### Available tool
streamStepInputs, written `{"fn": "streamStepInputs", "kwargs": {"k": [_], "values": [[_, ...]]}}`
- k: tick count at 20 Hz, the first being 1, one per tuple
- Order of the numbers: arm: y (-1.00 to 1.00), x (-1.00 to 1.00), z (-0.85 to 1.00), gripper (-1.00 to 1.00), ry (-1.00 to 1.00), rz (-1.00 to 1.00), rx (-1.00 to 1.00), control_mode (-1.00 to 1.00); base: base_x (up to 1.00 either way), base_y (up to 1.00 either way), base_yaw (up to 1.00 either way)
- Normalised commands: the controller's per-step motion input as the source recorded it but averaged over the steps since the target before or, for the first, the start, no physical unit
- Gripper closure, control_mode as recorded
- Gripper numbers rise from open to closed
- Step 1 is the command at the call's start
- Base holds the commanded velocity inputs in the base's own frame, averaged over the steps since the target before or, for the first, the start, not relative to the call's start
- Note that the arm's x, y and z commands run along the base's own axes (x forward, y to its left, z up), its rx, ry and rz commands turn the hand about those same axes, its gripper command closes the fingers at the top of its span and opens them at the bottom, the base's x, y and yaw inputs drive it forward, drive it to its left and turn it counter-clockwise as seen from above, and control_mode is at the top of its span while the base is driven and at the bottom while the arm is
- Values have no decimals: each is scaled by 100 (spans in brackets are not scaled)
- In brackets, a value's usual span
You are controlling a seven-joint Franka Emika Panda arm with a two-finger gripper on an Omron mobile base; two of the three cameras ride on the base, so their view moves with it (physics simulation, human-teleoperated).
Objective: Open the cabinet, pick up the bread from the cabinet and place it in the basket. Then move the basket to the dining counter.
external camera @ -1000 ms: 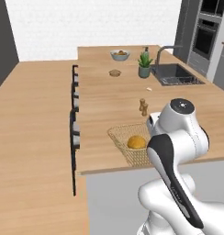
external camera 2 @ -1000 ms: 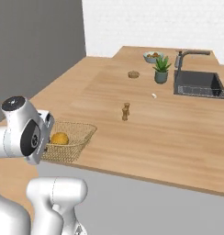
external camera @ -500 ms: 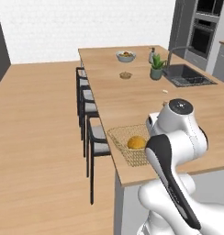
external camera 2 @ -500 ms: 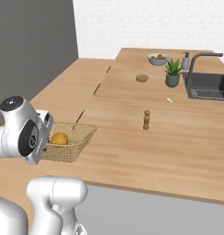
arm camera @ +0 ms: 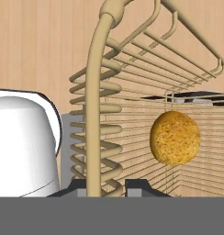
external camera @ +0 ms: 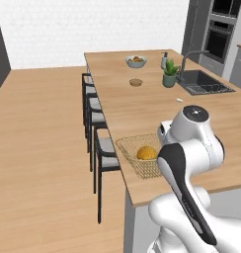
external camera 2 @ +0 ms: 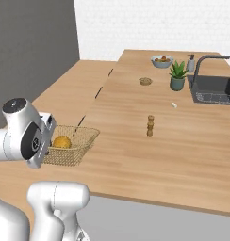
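Observation:
The tan wire-mesh basket (external camera: 135, 150) hangs over the near left corner of the dining counter (external camera: 142, 106), with the round golden bread (external camera: 147, 153) lying inside it. My gripper (arm camera: 103, 186) is shut on the basket's rim wire (arm camera: 93, 105), and the bread (arm camera: 175, 137) lies just to the right of the grip. From the right base view the basket (external camera 2: 77, 143) with the bread (external camera 2: 61, 141) sits beside my hand at the counter's (external camera 2: 150, 155) left edge. I cannot tell whether the basket touches the wood. The cabinet is at the far right.
Dark stools (external camera: 95, 118) line the counter's left side. On the counter stand a pepper mill (external camera 2: 150, 125), a potted plant (external camera: 169, 79), a small tan bowl (external camera: 136, 82), a white fruit bowl (external camera: 136, 61) and a sink (external camera: 204, 81) with a tap. Ovens (external camera: 219, 34) stand at the far right.
The whole picture has shifted, so the base has driven along the counter and the stools' side now shows more. The basket with the bread stays in my shut gripper.

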Motion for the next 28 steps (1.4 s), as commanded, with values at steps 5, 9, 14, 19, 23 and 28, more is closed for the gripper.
{"fn": "streamStepInputs", "kwargs": {"k": [5, 9, 14, 19, 23, 28], "values": [[0, 0, 0, 100, 0, 0, 0, 100, 0, 0, 0], [0, 0, 0, 100, 0, 0, 0, 100, 22, -1, 0], [-22, 55, 0, 100, 0, 0, 0, -100, 20, -6, 0], [-32, 100, 0, 100, 3, 0, 0, -100, 0, 0, 0], [-8, 100, 0, 100, 0, 0, 0, -100, 0, 0, 0], [4, 100, -1, 100, 0, 0, 0, -100, 0, 0, 0]]}}
